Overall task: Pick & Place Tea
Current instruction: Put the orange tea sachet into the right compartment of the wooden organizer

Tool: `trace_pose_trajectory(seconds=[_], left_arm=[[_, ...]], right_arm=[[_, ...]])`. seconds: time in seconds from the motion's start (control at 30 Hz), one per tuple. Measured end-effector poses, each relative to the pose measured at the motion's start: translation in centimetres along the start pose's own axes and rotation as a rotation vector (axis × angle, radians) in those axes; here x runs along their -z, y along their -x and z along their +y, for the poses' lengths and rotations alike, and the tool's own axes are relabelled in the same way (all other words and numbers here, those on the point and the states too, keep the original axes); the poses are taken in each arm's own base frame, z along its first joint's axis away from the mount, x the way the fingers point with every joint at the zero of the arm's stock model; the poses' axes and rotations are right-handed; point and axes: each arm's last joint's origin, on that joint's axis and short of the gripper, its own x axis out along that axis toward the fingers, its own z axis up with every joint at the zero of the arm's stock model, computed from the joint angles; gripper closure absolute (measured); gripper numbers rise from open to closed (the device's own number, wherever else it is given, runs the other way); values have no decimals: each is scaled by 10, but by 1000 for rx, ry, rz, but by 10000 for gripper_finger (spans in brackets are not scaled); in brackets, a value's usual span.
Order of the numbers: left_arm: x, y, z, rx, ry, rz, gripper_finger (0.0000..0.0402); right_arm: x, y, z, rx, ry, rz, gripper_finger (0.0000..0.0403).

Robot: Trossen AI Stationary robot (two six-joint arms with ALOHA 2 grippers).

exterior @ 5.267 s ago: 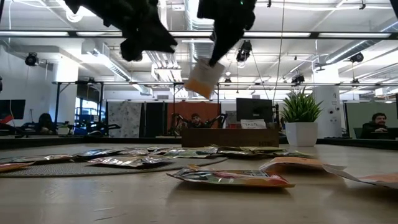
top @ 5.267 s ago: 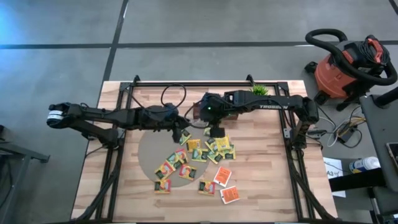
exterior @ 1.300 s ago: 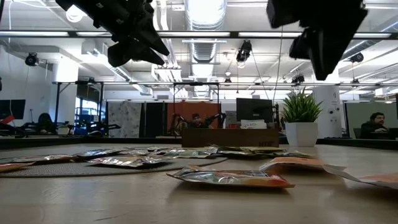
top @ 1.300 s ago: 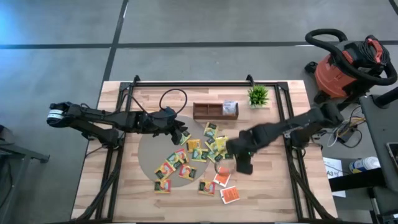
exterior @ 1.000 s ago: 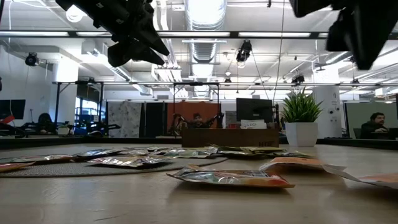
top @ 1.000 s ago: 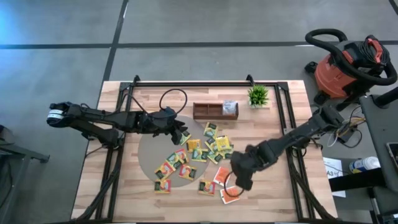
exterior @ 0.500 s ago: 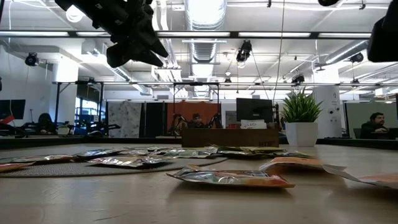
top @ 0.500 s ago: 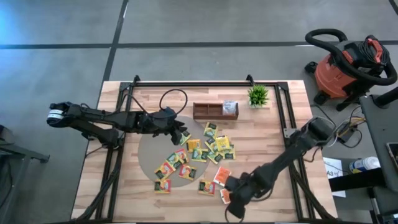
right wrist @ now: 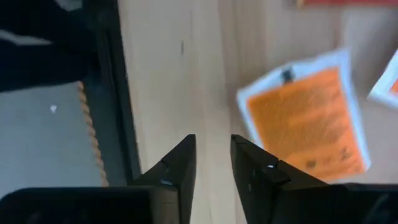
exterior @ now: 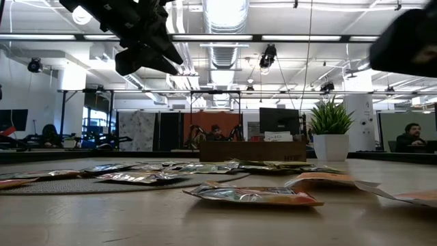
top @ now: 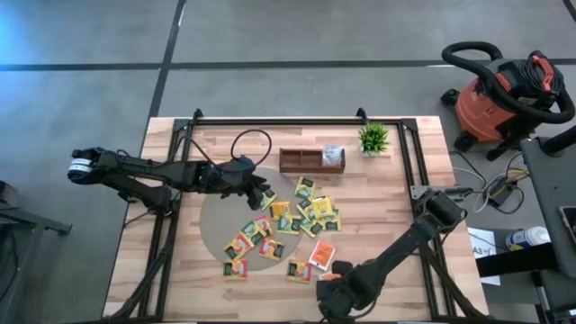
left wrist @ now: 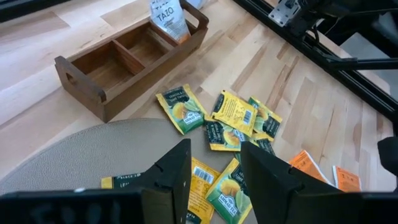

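Several tea sachets [top: 297, 220], yellow, green and orange, lie flat on the wood and on the round grey mat. At least two white sachets stand in the wooden tray's right compartment. My left gripper [top: 263, 194] hovers open above the sachets at the mat's far edge; its wrist view shows yellow sachets [left wrist: 233, 112] below. My right gripper [top: 328, 299] hangs open near the table's near edge, touching nothing. An orange sachet [right wrist: 305, 118] lies flat beside its fingers. In the low view my left gripper [exterior: 140, 51] sits high up, and my right arm [exterior: 410, 41] is a dark blur.
The brown three-compartment tray [top: 310, 162] stands toward the far edge, with a small potted plant [top: 373, 137] to its right. The grey mat [top: 220, 229] lies left of centre. Black frame rails [top: 418, 180] run along both table sides. A red vacuum cleaner [top: 499, 94] stands off the table.
My right gripper has swept from above the yellow and green sachets near the tray toward the table's near edge and a little right, and its arm now lies over the nearest orange sachet. The white sachet it held is now in the tray's right compartment; the sachets on the table have not moved.
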Motion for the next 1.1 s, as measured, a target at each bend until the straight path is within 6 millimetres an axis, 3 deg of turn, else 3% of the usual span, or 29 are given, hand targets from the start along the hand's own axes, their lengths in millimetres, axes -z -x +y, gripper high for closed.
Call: trace_pose_trajectory(seconds=[0.53, 0.93, 1.1], left_arm=[[4, 0, 3, -25, -12, 37, 268], [4, 0, 3, -26, -41, 41, 268], [4, 0, 3, -27, -42, 41, 268]], right_arm=[[-5, -3, 1, 110, -27, -163, 148], [2, -15, -7, 176, -2, -177, 151], [7, -36, -6, 199, 17, -136, 156]])
